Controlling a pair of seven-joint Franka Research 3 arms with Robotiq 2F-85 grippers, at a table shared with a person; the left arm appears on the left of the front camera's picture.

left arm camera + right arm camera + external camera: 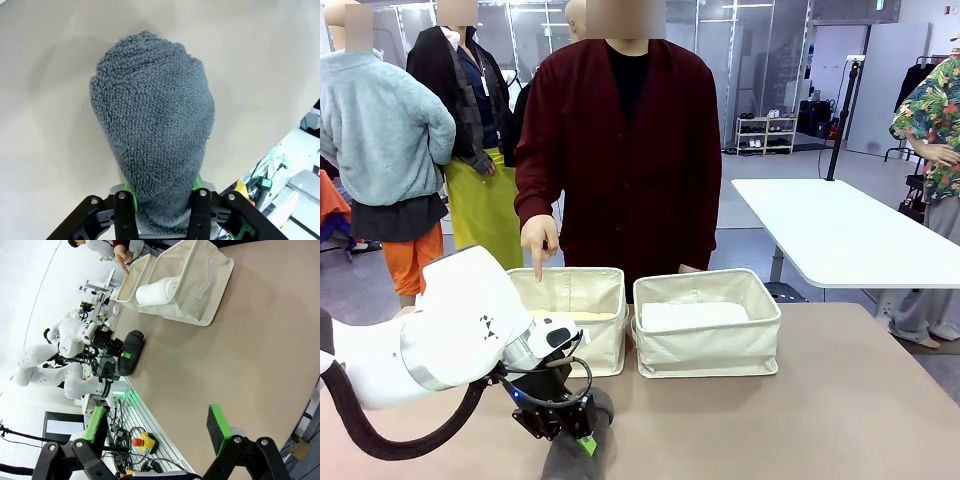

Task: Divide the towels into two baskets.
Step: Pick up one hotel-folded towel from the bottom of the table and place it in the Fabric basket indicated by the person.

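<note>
Terry cloth is what I'm dealing with here, so I'm treating everything as soft, light and squashy. Going left to right across the table: my left gripper is sitting down at the near edge, left of the middle, and in its wrist view the green pads are pinching into the dark grey towel around the middle of the roll. The jaws are closing in on the cloth and the terry is bulging out around them, so I'm calling that a grip on the towel. The roll is lying on the bare table top, near the left basket but apart from it.

I'm guessing a roll like this is going to sag and maybe start unwinding if I only hold one end, so my bite across the middle of the roll is safer. It isn't slippery or fragile, so squeezing hard is fine.

The person's hand is pointing down into that left basket, where something pale yellow is peeking over the rim. Just beside it, the right basket is holding the white towel.

My right gripper is hanging well back from all this with its fingers spread wide and nothing between them.
</note>
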